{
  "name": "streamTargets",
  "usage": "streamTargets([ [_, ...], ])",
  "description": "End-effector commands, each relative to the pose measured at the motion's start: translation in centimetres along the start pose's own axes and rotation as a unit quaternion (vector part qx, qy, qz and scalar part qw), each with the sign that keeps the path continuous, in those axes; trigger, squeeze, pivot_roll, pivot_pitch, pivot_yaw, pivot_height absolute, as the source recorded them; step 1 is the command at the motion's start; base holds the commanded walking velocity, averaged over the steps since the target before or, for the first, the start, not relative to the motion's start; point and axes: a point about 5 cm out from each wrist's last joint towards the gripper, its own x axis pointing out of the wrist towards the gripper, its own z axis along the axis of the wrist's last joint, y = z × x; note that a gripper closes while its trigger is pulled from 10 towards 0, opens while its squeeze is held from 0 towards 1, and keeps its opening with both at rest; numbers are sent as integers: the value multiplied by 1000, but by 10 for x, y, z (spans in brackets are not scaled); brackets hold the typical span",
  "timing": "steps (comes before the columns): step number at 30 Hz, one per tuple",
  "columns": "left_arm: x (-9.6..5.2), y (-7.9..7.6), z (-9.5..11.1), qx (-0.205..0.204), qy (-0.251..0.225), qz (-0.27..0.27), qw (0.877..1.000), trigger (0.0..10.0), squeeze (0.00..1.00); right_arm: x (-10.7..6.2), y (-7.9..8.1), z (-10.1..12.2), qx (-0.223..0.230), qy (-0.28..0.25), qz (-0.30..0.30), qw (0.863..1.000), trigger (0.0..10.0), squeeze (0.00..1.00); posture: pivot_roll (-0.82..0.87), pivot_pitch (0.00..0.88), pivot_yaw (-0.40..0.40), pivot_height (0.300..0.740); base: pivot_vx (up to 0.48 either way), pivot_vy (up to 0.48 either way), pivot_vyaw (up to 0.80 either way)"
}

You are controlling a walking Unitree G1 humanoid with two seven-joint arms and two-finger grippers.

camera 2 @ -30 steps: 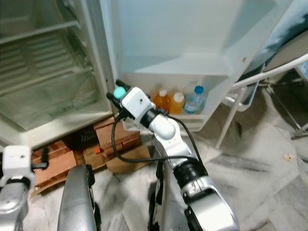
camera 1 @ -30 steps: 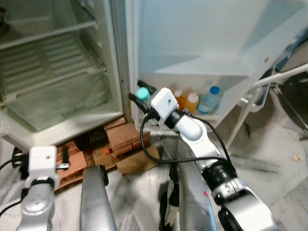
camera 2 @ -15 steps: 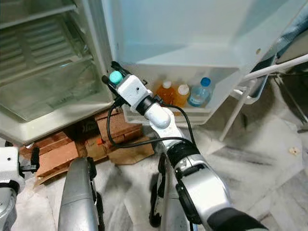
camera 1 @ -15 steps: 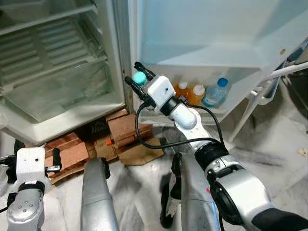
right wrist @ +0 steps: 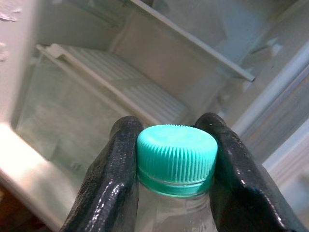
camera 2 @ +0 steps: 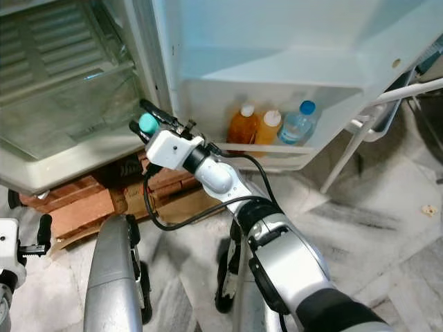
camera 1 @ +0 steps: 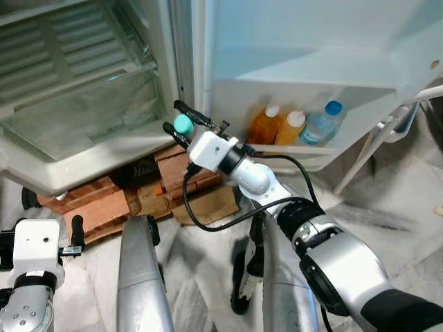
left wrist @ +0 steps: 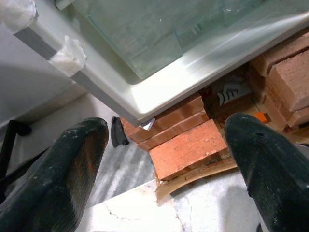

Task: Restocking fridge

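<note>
Open fridge (camera 1: 83, 90) — right end effector (camera 1: 181, 125), bottle (right wrist: 176, 159) seemingly lower.

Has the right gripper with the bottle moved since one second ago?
Yes. The right gripper, shut on the teal-capped bottle, has moved from the door shelf toward the open fridge compartment.

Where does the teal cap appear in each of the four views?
Left eye view: teal cap, between the right end effector's fingers, beside the door shelf.
Right eye view: cap, same grip.
Left wrist view: not in it.
Right wrist view: cap, centre, pinched.
Shared landmark: glass shelf.
</note>
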Motion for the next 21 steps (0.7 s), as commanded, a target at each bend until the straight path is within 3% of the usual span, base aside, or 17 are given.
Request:
streamTargets([
  [1, -6, 4, -1, 11, 9, 4, 1000, 10000, 0, 12, -18, 15, -27, -47, -34, 998, 10000, 0, 361, 394, -67, 537, 0, 0, 0],
  [11, -13, 6, 0, 19, 10, -1, 1000, 10000, 0, 10, -31, 14, -69, -49, -63, 994, 10000, 0, 373, 408, -58, 537, 0, 0, 0],
  [15, -13, 5, 1, 21, 11, -6, 1000, 10000, 0, 11, -49, 15, -72, -49, -114, 990, 10000, 0, 372, 407, -53, 537, 0, 0, 0],
  [19, -13, 4, 1, 24, 11, -10, 1000, 10000, 0, 8, -72, 13, -40, -37, -202, 978, 10000, 0, 377, 404, -43, 537, 0, 0, 0],
  [21, -12, 4, 2, 24, 10, -11, 1000, 10000, 0, 7, -76, 13, -35, -34, -217, 975, 10000, 0, 377, 405, -41, 537, 0, 0, 0],
])
